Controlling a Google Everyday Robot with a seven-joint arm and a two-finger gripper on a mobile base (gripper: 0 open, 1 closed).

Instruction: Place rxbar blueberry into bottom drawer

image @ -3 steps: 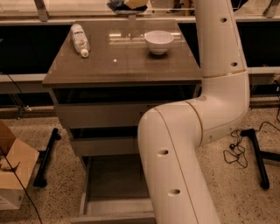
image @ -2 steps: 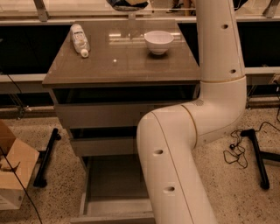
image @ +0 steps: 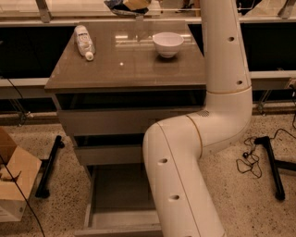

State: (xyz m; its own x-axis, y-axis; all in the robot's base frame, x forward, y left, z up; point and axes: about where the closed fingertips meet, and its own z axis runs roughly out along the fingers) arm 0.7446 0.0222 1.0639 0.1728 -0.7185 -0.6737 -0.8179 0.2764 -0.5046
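The bottom drawer (image: 118, 194) is pulled out toward me below the two shut drawers, and its tray looks empty where it shows. My white arm (image: 222, 115) rises in front of its right part and leaves the picture at the top. My gripper (image: 127, 5) is cut off by the top edge, above the far rim of the cabinet top. A dark navy and tan shape sits there with it. I cannot tell whether that shape is the rxbar blueberry. No bar lies on the cabinet top or in the drawer.
A white plastic bottle (image: 84, 40) lies at the cabinet top's back left. A white bowl (image: 168, 44) stands at the back right. A cardboard box (image: 11, 185) sits on the floor at left. A black stand foot and cable (image: 259, 159) lie at right.
The arm's elbow and the dark shape at the top edge have shifted slightly left. The drawer, bottle and bowl have not moved.
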